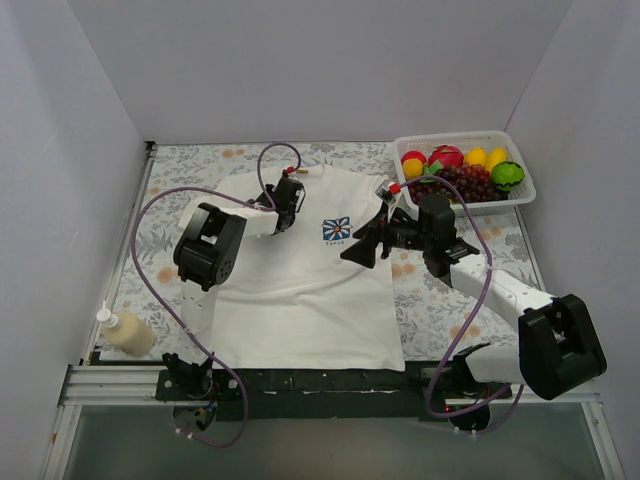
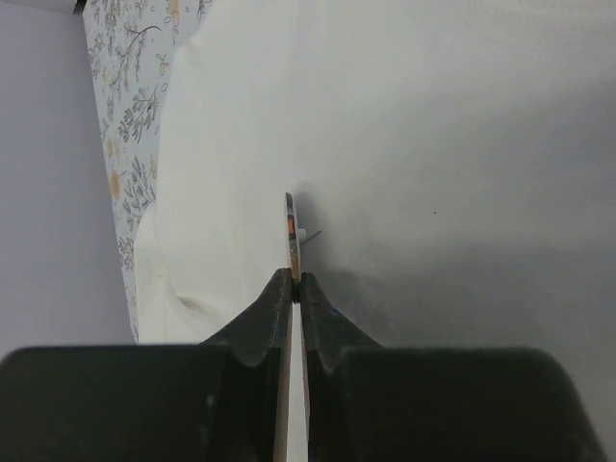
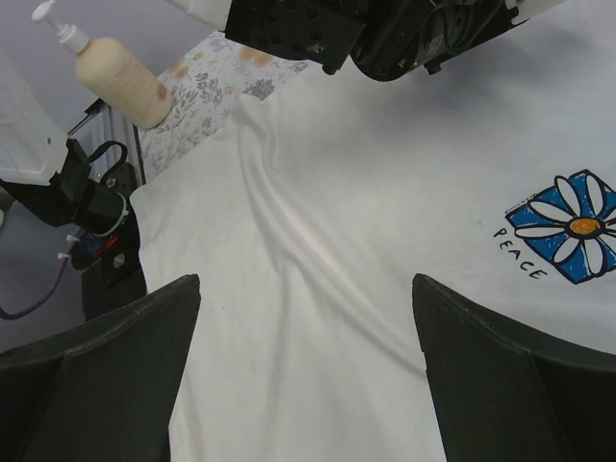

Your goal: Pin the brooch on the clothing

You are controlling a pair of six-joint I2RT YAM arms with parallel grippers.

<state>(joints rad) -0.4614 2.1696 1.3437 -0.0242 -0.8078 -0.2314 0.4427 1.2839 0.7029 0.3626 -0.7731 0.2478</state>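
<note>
Two arms reach over a white T-shirt (image 1: 290, 290) spread flat on the flower-patterned desk (image 1: 450, 300). The left gripper (image 1: 291, 196) hangs over the upper part of the shirt, just below the neck. Its fingers (image 2: 260, 322) are pressed together on the brooch (image 2: 291, 241), a thin flat piece seen edge-on, with a small pin sticking out of one side. The brooch's face is hidden, and I cannot tell whether its tip touches the cloth.

The right gripper (image 1: 356, 250) hangs high over the chest of the shirt, just right of a blue daisy print (image 1: 337, 230) with the word PEACE under it. Its fingers (image 3: 125, 337) stand wide apart with nothing between them.

A white basket (image 1: 460, 137) of toy fruit sits at the far right corner of the desk. A pump bottle (image 1: 125, 333) stands at the near left edge.
</note>
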